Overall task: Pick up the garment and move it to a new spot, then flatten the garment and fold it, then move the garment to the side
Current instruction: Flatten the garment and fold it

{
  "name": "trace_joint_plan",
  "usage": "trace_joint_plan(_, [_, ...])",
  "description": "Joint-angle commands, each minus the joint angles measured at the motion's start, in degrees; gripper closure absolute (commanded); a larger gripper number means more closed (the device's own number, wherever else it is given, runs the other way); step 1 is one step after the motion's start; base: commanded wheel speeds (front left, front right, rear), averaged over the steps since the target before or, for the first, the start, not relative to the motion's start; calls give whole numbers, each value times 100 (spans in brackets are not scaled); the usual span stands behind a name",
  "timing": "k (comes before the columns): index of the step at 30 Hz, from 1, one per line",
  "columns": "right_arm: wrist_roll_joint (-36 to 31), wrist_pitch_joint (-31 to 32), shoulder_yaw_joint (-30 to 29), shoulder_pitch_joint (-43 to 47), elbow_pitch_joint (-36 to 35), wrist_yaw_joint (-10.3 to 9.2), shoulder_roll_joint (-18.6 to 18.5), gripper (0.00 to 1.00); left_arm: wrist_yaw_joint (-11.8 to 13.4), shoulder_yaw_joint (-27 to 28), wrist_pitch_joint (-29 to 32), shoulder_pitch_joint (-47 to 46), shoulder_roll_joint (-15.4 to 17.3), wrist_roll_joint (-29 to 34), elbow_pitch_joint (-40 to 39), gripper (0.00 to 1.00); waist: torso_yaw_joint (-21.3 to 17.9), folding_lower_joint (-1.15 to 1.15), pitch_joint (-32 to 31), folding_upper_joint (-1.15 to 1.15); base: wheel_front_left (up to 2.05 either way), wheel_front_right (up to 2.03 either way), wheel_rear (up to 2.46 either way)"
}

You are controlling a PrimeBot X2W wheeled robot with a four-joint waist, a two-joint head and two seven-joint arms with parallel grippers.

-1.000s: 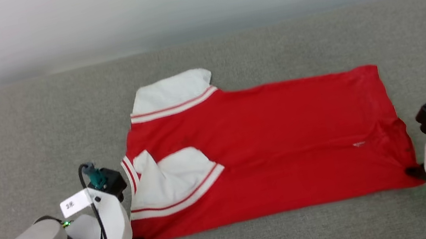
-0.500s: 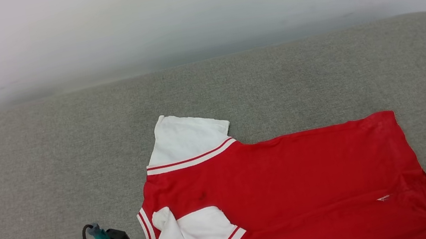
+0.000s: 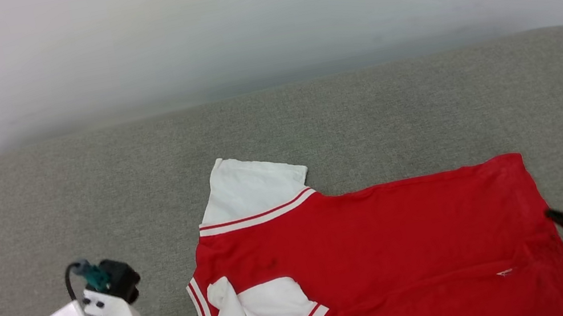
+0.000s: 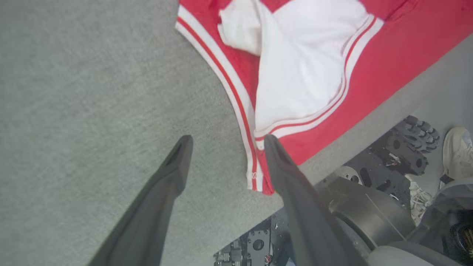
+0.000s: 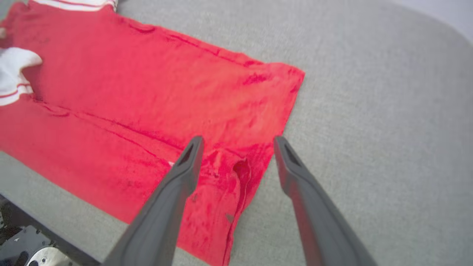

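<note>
Both sets of jaws stand wide open with nothing held. The garment (image 3: 389,243) lies flat on the grey padded worktop (image 3: 89,186), its long axis running side to side before the robot: sleeve end toward the robot's left, hem (image 3: 528,195) toward its right. One white sleeve (image 3: 252,186) sticks out on the far side; the other sleeve (image 3: 262,312) is folded onto the red body. A finger (image 4: 288,184) of the left jaws overlaps the striped near corner, and the right jaws' fingers (image 5: 184,173) straddle the hem corner.

1 garment (image 3: 383,244), 2 tools: left tool (image 4: 227,141), right tool (image 5: 238,142); 1 grey cushion (image 3: 89,186), 1 pale wall (image 3: 235,27).
</note>
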Motion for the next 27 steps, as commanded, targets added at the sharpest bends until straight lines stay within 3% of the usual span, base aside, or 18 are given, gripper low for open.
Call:
trace_joint_plan(1, [-118,-221,-149,-2,-27,-4,12,0,22,99,-106,-145,38,50,-74,0,0,0,-26,0,0,0,0])
trace_joint_plan(6, [-796,-1429,-1237,81,84,-4,403,0,125,390,-563,-653,105,546,-146,0,-92,0,65,0,0,0,0])
trace_joint_plan(9, [-1394,-1969,-1974,216,116,-4,772,0,211,554,-753,-993,-37,773,15,0,-175,0,202,0,0,0,0])
trace_joint_plan(15, [-2711,-2489,-3519,769,-498,-5,1696,0,290,744,-609,-1823,-303,1085,457,0,-406,0,640,0,0,0,0])
trace_joint_plan(20, [-3490,-2547,-4372,1385,-1363,-5,2475,0,303,840,53,-2523,-552,965,897,0,-618,0,1138,0,0,0,0])
trace_joint_plan(27, [-3878,-2415,-4718,1668,-2030,-4,3135,0,333,773,1318,-3446,-862,823,1536,0,-922,0,1828,0,0,0,0])
